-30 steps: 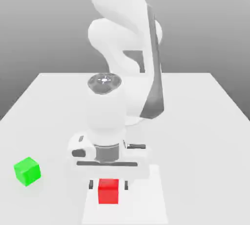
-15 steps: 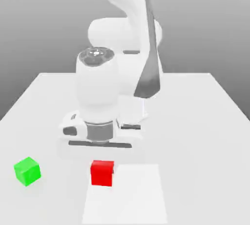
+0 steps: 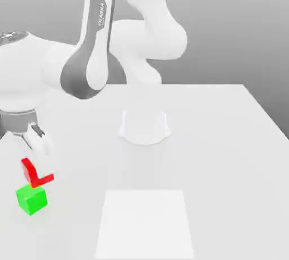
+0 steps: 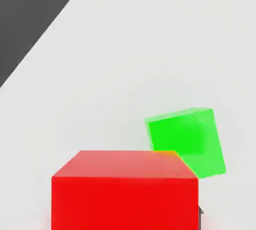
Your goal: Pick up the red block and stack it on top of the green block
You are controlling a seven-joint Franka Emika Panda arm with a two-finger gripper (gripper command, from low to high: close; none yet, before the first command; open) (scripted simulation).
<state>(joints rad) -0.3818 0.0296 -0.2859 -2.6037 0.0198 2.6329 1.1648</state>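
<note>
Near edge of the exterior view, on its left: green block (image 3: 31,199) sits on the white table (image 3: 226,140), one corner turned toward the camera; red block (image 3: 35,173) hangs just above it, tilted, its lower corner over the green top, contact between the two not clear; gripper (image 3: 34,157) comes down on the red block from above, clamped on it, block held between the fingers at the hand's tip; a pale finger (image 3: 40,138) shows just above the red; hand view agrees: red block (image 4: 125,189) fills the foreground right under the camera, green block (image 4: 186,140) beyond and partly behind its far upper edge, rotated relative to it, so the two are not square to each other; a lighter square patch (image 3: 145,224) lies on the table centre-front, well apart from both blocks; further back, the arm's white base (image 3: 144,123) stands mid-table; the arm (image 3: 93,50) arches from it toward the exterior view's left; grey backdrop behind.
</note>
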